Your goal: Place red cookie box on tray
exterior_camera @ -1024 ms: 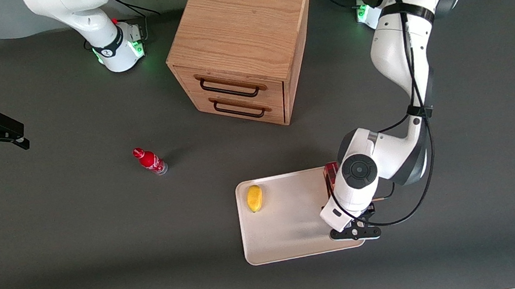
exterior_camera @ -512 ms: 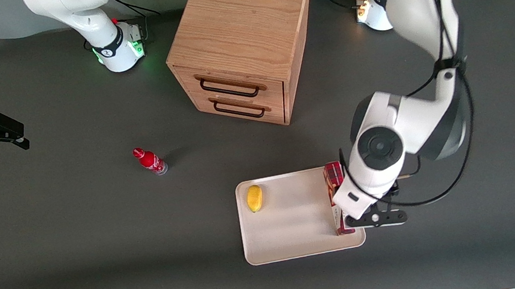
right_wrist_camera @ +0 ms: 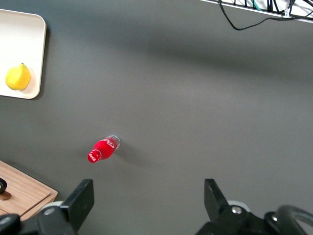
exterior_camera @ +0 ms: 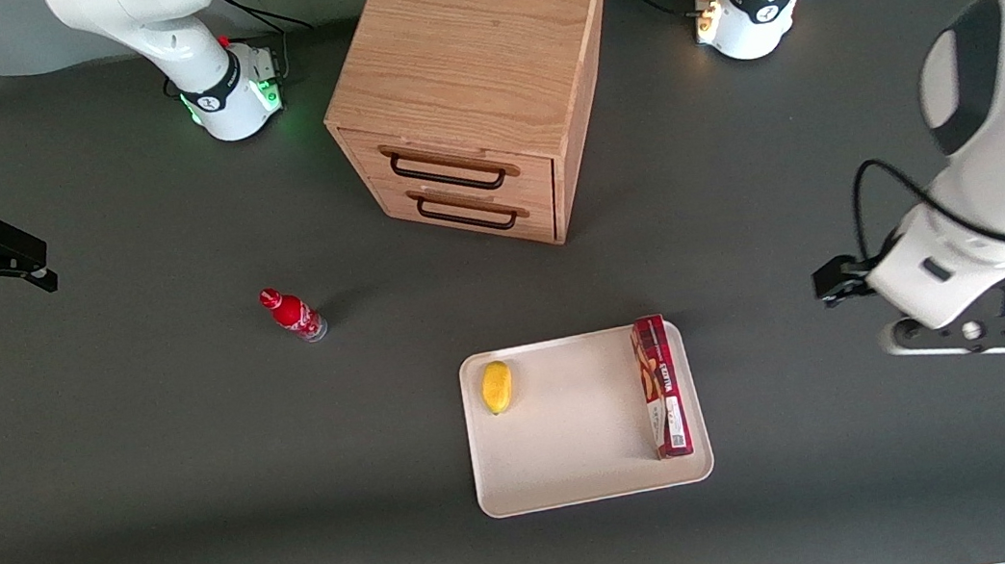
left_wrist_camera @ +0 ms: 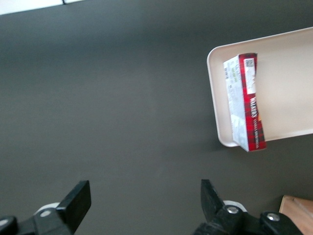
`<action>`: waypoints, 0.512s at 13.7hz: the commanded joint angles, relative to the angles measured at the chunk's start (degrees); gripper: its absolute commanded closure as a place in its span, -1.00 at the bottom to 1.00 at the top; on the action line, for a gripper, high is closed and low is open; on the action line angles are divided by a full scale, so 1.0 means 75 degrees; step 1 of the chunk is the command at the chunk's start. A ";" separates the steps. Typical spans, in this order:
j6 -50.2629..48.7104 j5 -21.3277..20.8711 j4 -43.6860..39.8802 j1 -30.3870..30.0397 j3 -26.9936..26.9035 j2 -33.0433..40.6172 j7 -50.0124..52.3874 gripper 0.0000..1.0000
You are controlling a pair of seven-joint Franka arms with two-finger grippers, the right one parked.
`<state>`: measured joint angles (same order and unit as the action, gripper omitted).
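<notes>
The red cookie box (exterior_camera: 660, 387) stands on its long narrow side on the cream-white tray (exterior_camera: 572, 438), along the tray's edge nearest the working arm's end of the table. In the left wrist view the box (left_wrist_camera: 247, 103) and the tray (left_wrist_camera: 288, 88) show well away from my gripper. My left gripper (left_wrist_camera: 144, 200) is open and empty, its fingers (left_wrist_camera: 76, 201) wide apart over bare dark table. In the front view its hand (exterior_camera: 945, 287) hangs high, off the tray toward the working arm's end.
A yellow lemon (exterior_camera: 497, 387) lies on the tray near its other end. A small red bottle (exterior_camera: 293, 313) stands on the table toward the parked arm's end. A wooden drawer cabinet (exterior_camera: 476, 82) stands farther from the front camera than the tray.
My gripper has let go of the red cookie box, risen and swung away from the tray toward the working arm's end. The box stays standing on the tray.
</notes>
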<state>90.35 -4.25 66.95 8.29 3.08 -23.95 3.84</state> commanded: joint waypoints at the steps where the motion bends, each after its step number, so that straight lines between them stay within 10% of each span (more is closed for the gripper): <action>1: -0.0455 0.0110 0.0704 -0.0132 0.0047 0.0953 -0.0196 -1.00; 7: -0.1160 0.0157 0.1116 -0.0414 -0.0035 0.1975 -0.0757 -1.00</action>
<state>82.55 -3.80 73.35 5.99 3.01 -10.84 0.67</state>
